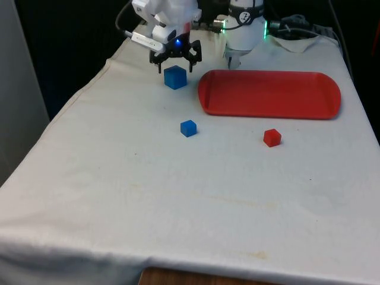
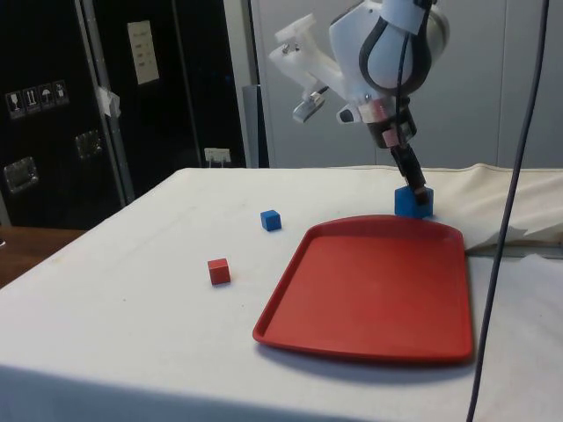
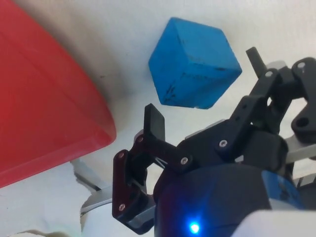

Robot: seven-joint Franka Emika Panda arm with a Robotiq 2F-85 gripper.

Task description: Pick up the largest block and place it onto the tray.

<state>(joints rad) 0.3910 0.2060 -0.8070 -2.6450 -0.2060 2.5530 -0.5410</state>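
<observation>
**Claw spread above the large blue block at the far end of the desk**

Front view: the claw (image 1: 176,60) hangs with its two black fingers spread apart, just above the large blue block (image 1: 175,77). The fingertips sit to either side of the block's top and do not touch it. The block rests on the white cloth of the desk (image 1: 119,196), at the far end, just beside the left end of the red tray (image 1: 270,94) as the front view has it, with a narrow strip of cloth between them. The tray lies flat, long side across the desk. Nearer the camera lies a small blue block (image 1: 188,128), well apart from the large one. A small red block (image 1: 272,137) lies to the front view's right of it, near the tray's near rim but not touching it.

Side view: the claw (image 2: 413,180) points down and reaches the large blue block (image 2: 413,201), which stands on the cloth just past the far rim of the red tray (image 2: 369,286). Whether the fingers touch the block cannot be told from here. The small blue block (image 2: 271,220) and the small red block (image 2: 219,271) lie on the cloth to the tray's left, apart from each other.

Wrist view: the claw (image 3: 205,94) is open, and the large blue block (image 3: 194,62) lies on the cloth beyond the fingertips, not pinched. The curved rim of the red tray (image 3: 44,103) lies close beside the block.
</observation>
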